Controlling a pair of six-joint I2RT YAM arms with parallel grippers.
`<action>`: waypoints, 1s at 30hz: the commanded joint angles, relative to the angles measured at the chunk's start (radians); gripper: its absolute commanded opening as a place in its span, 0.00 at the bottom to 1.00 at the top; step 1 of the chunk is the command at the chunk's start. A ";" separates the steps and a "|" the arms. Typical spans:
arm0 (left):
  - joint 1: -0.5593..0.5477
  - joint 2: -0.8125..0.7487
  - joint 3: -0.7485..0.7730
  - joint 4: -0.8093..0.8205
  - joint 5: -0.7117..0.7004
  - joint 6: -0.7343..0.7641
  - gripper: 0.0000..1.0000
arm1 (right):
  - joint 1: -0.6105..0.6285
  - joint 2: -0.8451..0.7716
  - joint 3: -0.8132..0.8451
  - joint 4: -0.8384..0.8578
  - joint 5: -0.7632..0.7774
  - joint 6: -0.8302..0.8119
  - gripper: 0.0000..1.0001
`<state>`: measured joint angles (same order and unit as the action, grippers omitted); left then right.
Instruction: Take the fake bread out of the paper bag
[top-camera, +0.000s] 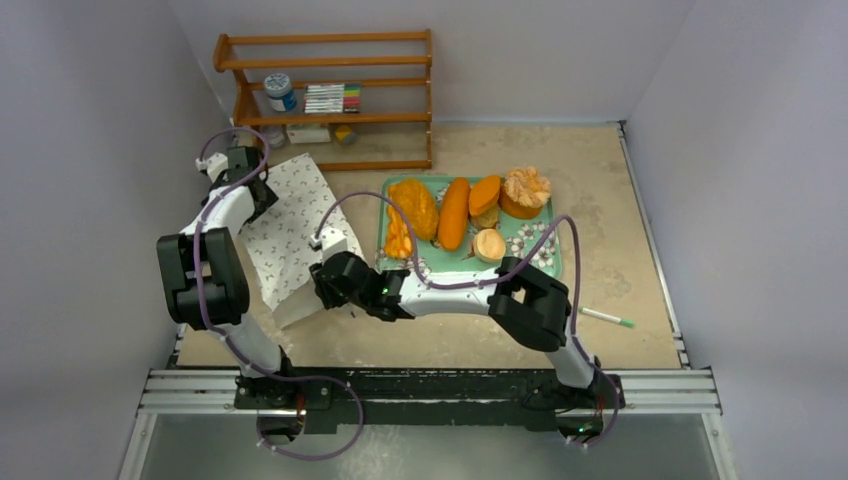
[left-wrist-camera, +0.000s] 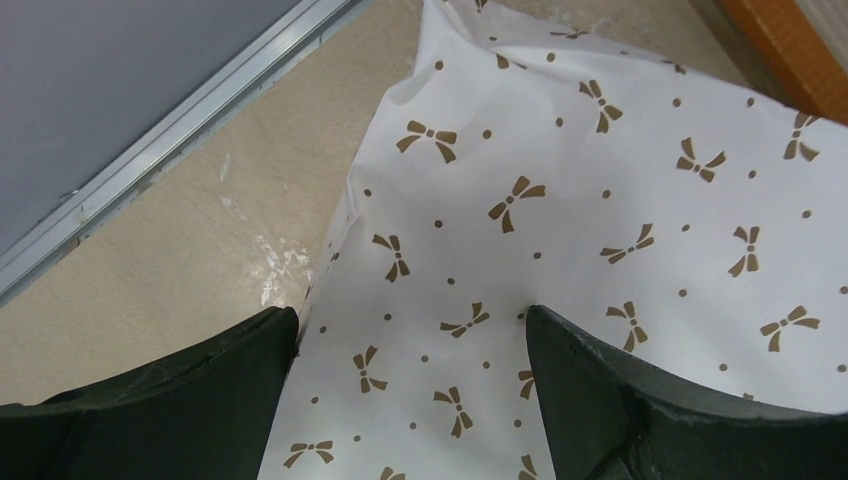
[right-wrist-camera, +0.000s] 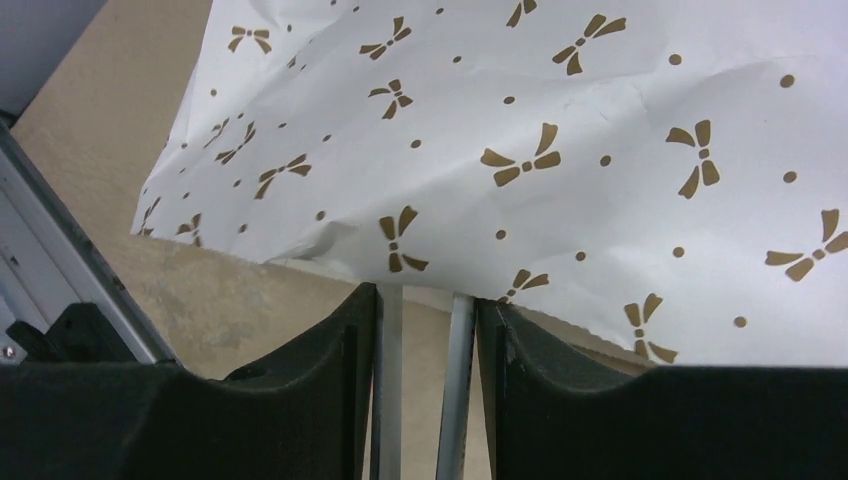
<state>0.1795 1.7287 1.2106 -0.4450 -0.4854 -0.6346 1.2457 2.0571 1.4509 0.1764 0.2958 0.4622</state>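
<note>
- The creased white paper bag printed with small brown bows (top-camera: 285, 235) lies slumped on the tan bench (top-camera: 620, 190). The fake bread (top-camera: 453, 213), a set of orange to golden-brown toy loaves and pastries, sits to the bag's right on a green floral tray (top-camera: 535, 250). Whether anything remains inside the bag cannot be told.
- The left end effector (left-wrist-camera: 410, 315) hangs over the bag's far left corner. Its jaws are spread wide with printed paper showing between them, and nothing is gripped.
- The right end effector (right-wrist-camera: 428, 295) is at the bag's near end, jaws drawn to a narrow gap. The paper edge lies just ahead of the tips and nothing shows clamped between them.
- Handling, as a judgement: the paper looks thin and light and will likely crumple, slide or lift rather than resist, so a pinch on a free edge or corner suits it. The breads look light, rigid and smooth and may roll. The long loaf is best taken across its middle.
- Room: left of the bag, the bench's edge rail and the wall are close. Beyond the bag's far end stands a wooden shelf rack (top-camera: 330, 118). The strip between bag and tray is narrow. The widest bare bench lies past the tray, away from the bag, where a green pen (top-camera: 605, 318) lies.
</note>
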 joint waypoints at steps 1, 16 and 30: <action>0.003 -0.049 -0.032 0.032 -0.002 0.009 0.85 | -0.014 0.047 0.136 0.031 0.076 0.042 0.41; 0.006 -0.133 -0.046 0.069 -0.087 -0.067 0.86 | -0.104 0.244 0.408 -0.120 0.127 0.109 0.42; 0.016 -0.065 0.044 0.216 -0.236 -0.165 0.90 | -0.128 0.162 0.295 -0.114 0.110 0.088 0.42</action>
<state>0.1829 1.5978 1.1854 -0.2691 -0.6613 -0.7750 1.1332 2.3291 1.8450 0.0319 0.3729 0.5426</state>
